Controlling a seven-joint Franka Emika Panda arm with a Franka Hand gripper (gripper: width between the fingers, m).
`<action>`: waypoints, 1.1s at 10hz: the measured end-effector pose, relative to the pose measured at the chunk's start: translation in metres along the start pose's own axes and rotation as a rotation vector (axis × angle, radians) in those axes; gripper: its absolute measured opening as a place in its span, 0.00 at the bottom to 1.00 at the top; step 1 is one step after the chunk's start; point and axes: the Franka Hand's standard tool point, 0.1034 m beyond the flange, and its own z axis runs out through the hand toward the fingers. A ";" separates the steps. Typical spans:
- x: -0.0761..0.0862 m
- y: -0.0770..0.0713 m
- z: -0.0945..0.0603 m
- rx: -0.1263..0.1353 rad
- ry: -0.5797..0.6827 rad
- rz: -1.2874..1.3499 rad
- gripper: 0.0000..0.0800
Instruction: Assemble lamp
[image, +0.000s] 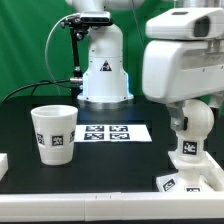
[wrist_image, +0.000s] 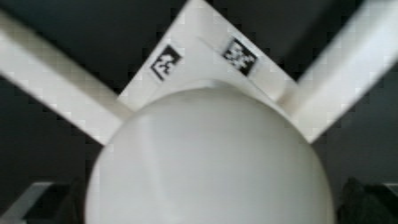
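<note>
Black matte surface (image: 60, 195) fills the exterior view, with a green backdrop behind it. Toward the exterior view's left, a cup-shaped, tapered, matte white plastic shade (image: 55, 132) is seen standing upright, mouth upward, with a black-and-white square tag on its side. Near it, toward the middle, the thin flat white marker board (image: 112, 132) is laid on the surface, apart from the shade. Behind that board, a big white robot pedestal (image: 104, 65) marked with a triangle is set at the back.

On the exterior view's right, the white arm is seen reaching down from above. Its end effector (image: 190, 104) is held at a round-headed, matte white plastic bulb (image: 192, 120). The bulb is seen upright, its tagged lower part placed on a blocky, wedge-shaped white plastic base (image: 186, 180). The base lies on the surface near the front edge, well apart from the shade. Whether the bulb is fully seated in the base cannot be told.

In the wrist view, the rounded head of the bulb (wrist_image: 205, 150) is shown large in the middle, and the tagged wedge of the base (wrist_image: 199, 58) is seen beyond it. Dark fingertips (wrist_image: 32, 203) are made out on either side of the bulb's head. The jaws are spread wide apart, a dark gap is left on each side, and nothing is clamped.
</note>
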 end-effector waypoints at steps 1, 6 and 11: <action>0.001 -0.002 0.002 -0.013 -0.014 -0.129 0.87; 0.001 -0.001 0.004 -0.015 -0.017 -0.145 0.71; 0.004 0.000 0.003 -0.013 0.007 0.416 0.71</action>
